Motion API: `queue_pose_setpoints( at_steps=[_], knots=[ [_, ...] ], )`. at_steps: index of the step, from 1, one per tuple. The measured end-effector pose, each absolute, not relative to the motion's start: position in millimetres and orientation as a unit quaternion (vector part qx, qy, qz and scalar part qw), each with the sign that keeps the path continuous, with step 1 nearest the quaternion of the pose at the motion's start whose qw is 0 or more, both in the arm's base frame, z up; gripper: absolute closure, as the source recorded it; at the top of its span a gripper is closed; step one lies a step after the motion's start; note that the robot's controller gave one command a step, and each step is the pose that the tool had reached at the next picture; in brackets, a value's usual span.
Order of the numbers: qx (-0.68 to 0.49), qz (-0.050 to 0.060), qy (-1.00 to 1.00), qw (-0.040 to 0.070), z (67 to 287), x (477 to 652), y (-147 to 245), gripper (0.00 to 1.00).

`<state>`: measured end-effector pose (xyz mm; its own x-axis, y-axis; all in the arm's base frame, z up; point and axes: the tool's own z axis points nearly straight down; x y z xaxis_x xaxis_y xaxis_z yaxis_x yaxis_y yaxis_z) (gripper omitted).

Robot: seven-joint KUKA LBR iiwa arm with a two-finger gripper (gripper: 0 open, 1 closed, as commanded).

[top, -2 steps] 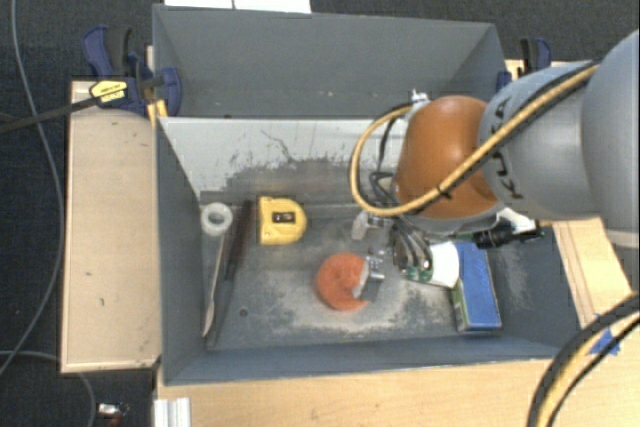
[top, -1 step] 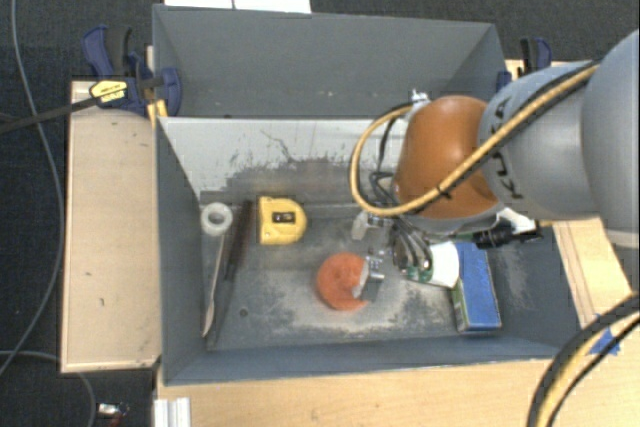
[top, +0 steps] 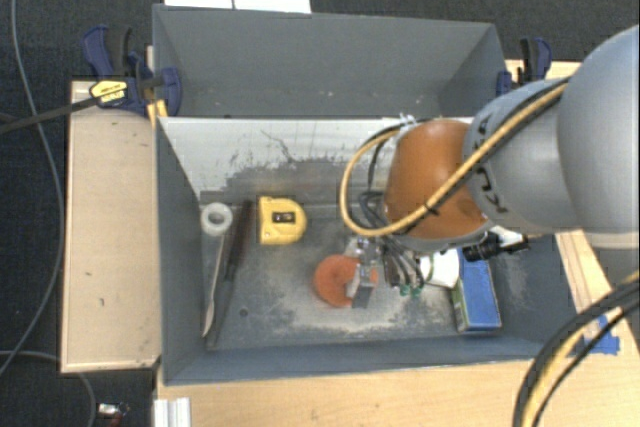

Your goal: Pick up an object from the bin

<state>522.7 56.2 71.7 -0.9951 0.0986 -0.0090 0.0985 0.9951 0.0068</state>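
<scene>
The main risk lies at the round orange rubbery-looking lump (top: 330,280) on the floor of the grey metal bin (top: 320,65), a little left of the floor's middle and near its front wall. The jaws are down at this lump's right edge, not centred over it. If they close there, they may pinch only its rim, and a rounded thing held at its edge could squirt out leftward or roll away. Whether the jaws already touch the lump, and how far open they are, cannot be told, since the wrist's own hardware crowds that spot; nothing can be seen gripped between them.

A second risk is beside the jaws. A small white object (top: 441,268) and a blue rectangular block with a green edge (top: 481,295) lie just to the right, under the wrist, and any sideways correction that way could knock them. The loose yellow cable loop (top: 350,185) hanging from the wrist could also brush the bin's contents if the arm goes lower.

The yellow tape measure (top: 281,220), the small grey roll (top: 216,218) and the long dark stick (top: 232,250) by the left wall lie well apart from the jaws and seem safe.

The grey arm (top: 560,165) enters from the right, over the bin's right wall, and bends steeply down. Its orange wrist cover (top: 425,180) sits above the floor's right half, with the jaws pointing down and slightly left, low in the bin.
</scene>
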Motion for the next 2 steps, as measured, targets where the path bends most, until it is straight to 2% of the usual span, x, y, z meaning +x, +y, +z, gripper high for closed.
queue_pose_setpoints(
  at_steps=[1, 2],
  knots=[
    [0.050, 0.003, 0.999, 0.005, 71.7, 522.7, 56.2, 1.00],
    [0.045, 0.003, 0.999, 0.003, 126.4, 520.2, 63.1, 1.00]
  ],
)
